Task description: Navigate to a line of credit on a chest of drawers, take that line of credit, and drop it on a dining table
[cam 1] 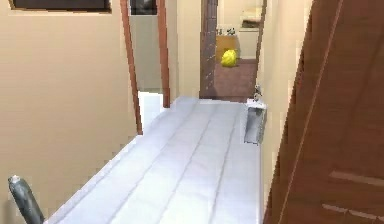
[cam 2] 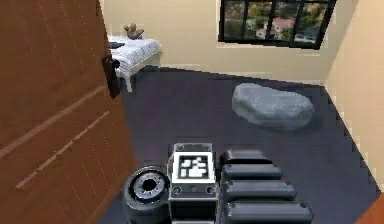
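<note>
Pale hallway floor (cam 1: 190, 150) ahead, with yellow ball (cam 1: 229, 58) upper centre; sideways instead finds bed (cam 2: 135, 50) upper left, grey cushion (cam 2: 272, 103), gripper (cam 2: 148, 190) bottom centre; cannot tell finger state, load or line of credit's place.

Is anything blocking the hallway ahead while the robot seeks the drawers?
Nothing visible blocks the pale tiled hallway floor's middle. A small grey boxy object stands by the right wall, an open brown wooden door lines the right edge, and a yellow ball sits in the far doorway.
</note>
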